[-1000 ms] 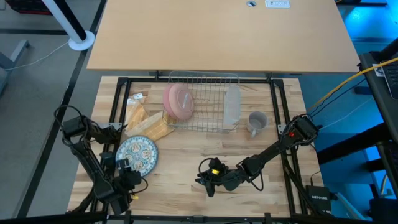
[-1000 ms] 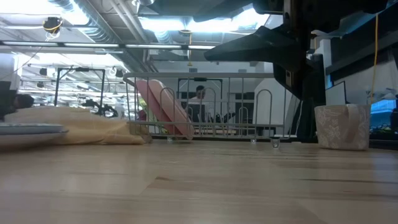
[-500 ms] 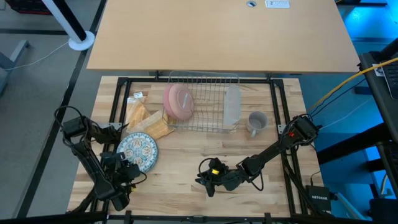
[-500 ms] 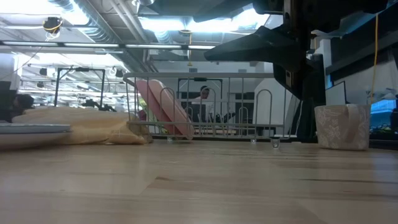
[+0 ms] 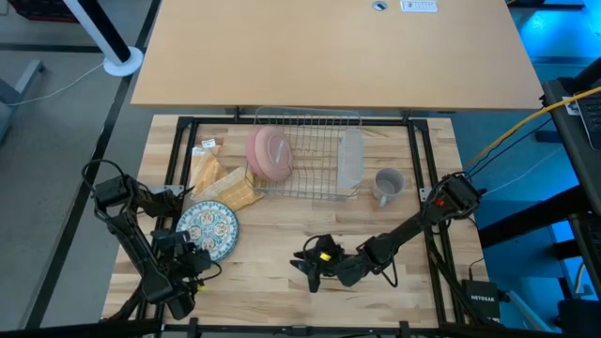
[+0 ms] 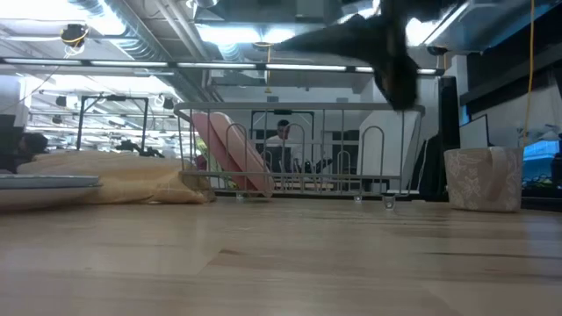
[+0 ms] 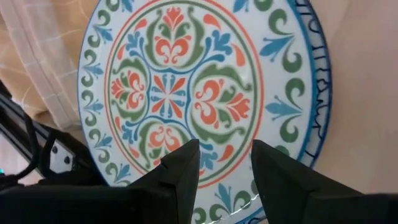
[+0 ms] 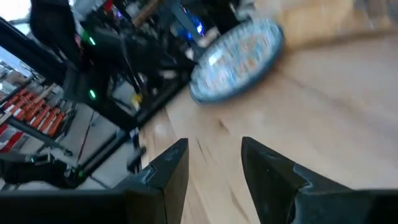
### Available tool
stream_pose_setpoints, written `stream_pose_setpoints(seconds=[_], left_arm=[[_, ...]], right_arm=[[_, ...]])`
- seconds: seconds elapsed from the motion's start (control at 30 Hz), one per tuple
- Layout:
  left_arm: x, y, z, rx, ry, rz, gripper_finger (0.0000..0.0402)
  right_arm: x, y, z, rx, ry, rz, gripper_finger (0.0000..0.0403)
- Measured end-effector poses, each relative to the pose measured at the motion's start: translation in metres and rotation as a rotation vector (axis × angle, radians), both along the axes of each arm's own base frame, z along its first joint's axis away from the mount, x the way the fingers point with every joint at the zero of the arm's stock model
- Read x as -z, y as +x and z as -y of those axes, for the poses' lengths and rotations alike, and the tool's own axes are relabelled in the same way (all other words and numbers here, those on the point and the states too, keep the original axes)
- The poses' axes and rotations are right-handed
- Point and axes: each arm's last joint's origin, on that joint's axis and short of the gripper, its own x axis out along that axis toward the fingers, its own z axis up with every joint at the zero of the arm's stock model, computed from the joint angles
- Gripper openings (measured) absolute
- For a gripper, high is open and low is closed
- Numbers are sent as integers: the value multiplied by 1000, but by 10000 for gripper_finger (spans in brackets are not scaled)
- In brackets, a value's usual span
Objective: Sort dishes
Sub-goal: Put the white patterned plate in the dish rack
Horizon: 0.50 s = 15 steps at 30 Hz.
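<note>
Since a second ago the left gripper (image 5: 191, 266) is found shifted slightly, still beside the patterned plate (image 5: 208, 231), its fingers (image 7: 180, 177) parted and nothing held. The right gripper (image 5: 302, 270) is shifted slightly left over the bare wood at front centre, blurred in the low view, fingers (image 8: 171, 171) apart and empty.

The patterned plate is laid flat on the table (image 5: 282, 225), its edge touching the yellow-tan cloth (image 5: 222, 183). A pink dish (image 5: 269, 154) is stood tilted in the wire rack (image 5: 315, 155). The grey mug (image 5: 387, 184) is set just right of the rack.
</note>
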Motion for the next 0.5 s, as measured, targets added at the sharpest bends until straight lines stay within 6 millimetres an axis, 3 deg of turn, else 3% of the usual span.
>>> stream_pose_setpoints(seconds=[0.27, 0.5], left_arm=[[1, 2, 5, 16, -52, 17, 136], [-7, 4, 9, 40, -153, 60, 136]], right_arm=[[-33, 43, 13, -34, -4, 82, 154], [-23, 74, 26, -76, -22, 65, 154]])
